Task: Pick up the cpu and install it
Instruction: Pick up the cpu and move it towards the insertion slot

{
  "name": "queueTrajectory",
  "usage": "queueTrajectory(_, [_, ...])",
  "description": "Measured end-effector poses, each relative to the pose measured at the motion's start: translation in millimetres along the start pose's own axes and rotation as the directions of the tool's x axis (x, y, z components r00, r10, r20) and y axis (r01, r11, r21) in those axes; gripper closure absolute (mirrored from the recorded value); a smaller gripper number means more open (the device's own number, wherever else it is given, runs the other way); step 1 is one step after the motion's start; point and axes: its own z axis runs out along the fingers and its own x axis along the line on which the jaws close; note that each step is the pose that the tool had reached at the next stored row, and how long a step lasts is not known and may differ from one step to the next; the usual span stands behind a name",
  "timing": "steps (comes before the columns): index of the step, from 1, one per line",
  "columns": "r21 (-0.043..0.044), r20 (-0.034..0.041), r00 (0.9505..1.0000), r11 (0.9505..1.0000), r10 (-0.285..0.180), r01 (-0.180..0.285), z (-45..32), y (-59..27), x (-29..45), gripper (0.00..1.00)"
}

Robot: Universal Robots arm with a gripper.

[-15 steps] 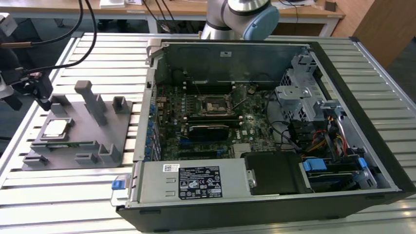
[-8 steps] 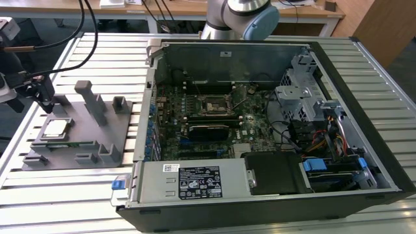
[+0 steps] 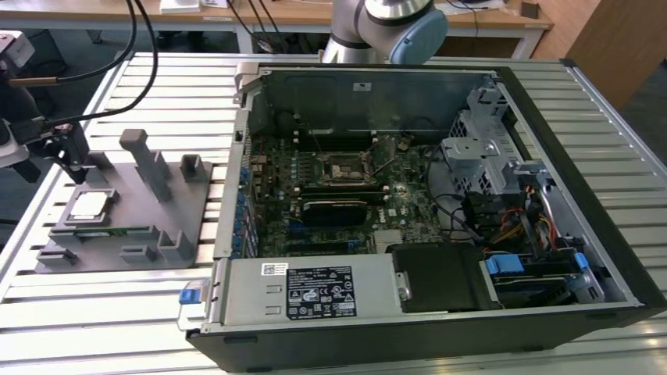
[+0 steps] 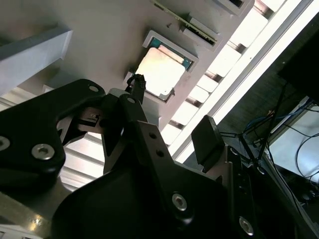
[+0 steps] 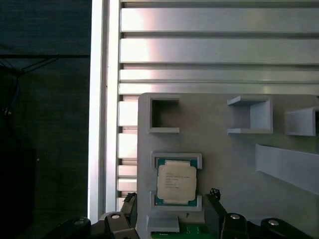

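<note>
Hovering with tool (image 5: 173,194) spread wide, empty, fingers (image 5: 214,195) partly cut off, either side of the cpu (image 5: 175,181) seated in its gray holder (image 5: 224,164).

The arm (image 3: 380,27) is seen upright at the far side in the exterior view, the gripper (image 3: 65,152) is held low at that view's left, pointed downward, and its black fingers (image 5: 214,195) are spread wide apart in the first wrist view.
</note>
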Motion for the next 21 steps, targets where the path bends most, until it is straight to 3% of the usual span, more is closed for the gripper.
queueTrajectory(21, [0.0002,0.0000,1.0000,1.0000,0.000,0.000,2.7,-0.1,-5.5,0.35])
